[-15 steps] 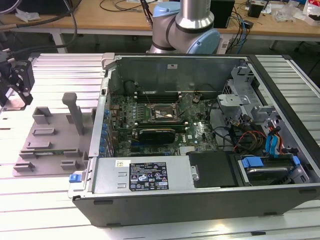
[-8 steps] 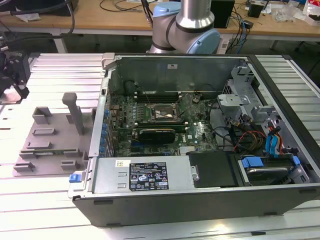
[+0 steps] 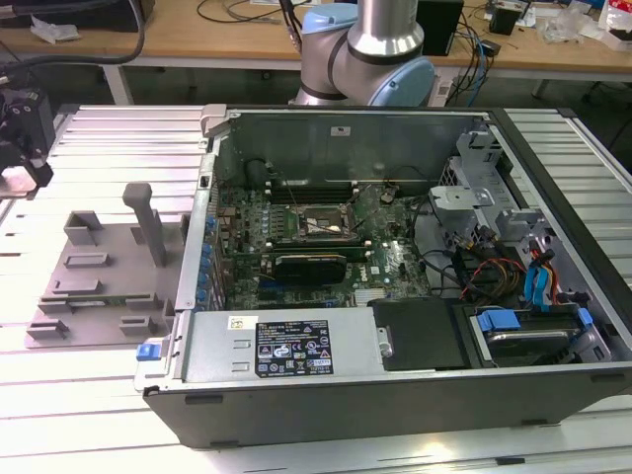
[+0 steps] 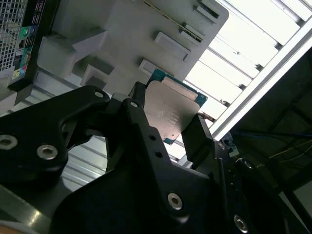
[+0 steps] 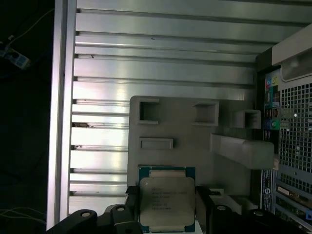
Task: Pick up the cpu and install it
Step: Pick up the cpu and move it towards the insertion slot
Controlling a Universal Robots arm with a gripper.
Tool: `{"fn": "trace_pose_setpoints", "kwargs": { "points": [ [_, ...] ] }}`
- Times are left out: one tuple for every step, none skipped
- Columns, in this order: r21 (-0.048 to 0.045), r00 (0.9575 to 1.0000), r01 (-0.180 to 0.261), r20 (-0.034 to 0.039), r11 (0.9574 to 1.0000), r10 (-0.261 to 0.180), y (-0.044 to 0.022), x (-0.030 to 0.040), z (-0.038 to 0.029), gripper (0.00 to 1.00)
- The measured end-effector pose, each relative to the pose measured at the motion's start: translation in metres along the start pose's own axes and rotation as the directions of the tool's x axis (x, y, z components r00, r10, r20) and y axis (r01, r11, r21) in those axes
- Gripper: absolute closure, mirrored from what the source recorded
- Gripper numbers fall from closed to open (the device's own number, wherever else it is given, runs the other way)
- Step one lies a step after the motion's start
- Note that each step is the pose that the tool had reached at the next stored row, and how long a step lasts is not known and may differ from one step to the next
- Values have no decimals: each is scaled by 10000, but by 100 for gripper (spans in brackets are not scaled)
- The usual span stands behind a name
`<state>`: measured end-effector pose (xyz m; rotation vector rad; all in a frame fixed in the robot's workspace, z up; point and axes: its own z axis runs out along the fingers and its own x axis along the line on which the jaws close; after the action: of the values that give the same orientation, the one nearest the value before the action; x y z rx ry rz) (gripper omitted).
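The gripper [image 4: 168, 113] held the cpu [image 5: 167, 201] tight by two sides. The cpu hung well clear of the grey tray [image 5: 170, 124]. The tray sat on the table [image 5: 146, 58], to the exterior view's left of the open computer [image 3: 395, 257].

- You work on a ribbed aluminium table [image 3: 109, 138], its slats shining bright.
- Behind the table you see a wooden bench [image 3: 227, 44] strewn with cables [image 3: 481, 61].
- Past the table's edge lies darkness.
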<state>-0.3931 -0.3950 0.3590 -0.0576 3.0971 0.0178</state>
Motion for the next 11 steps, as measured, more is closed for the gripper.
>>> {"fn": "trace_pose_setpoints", "kwargs": {
  "points": [
    [-3, 10000, 1, -1, 10000, -1, 0, 0, -5, 45],
    [-9, 10000, 5, 0, 10000, -5, 1, 0, -11, 45],
    [-11, 10000, 9, 0, 10000, -9, 0, -1, -16, 45],
    [-12, 10000, 12, 0, 10000, -12, 0, -1, -20, 45],
    [-15, 10000, 18, 2, 10000, -18, 0, -1, -31, 45],
    [-16, 10000, 24, 2, 10000, -24, 0, -2, -45, 45],
    [-17, 10000, 27, 4, 10000, -27, 0, -3, -52, 45],
    [-18, 10000, 30, 6, 10000, -30, 1, -3, -61, 45],
    [-18, 10000, 32, 7, 10000, -32, 1, -3, -66, 45],
    [-18, 10000, 34, 9, 10000, -34, 1, -3, -72, 45],
    [-18, 10000, 36, 9, 10000, -36, 1, -4, -80, 45]
  ]
}}
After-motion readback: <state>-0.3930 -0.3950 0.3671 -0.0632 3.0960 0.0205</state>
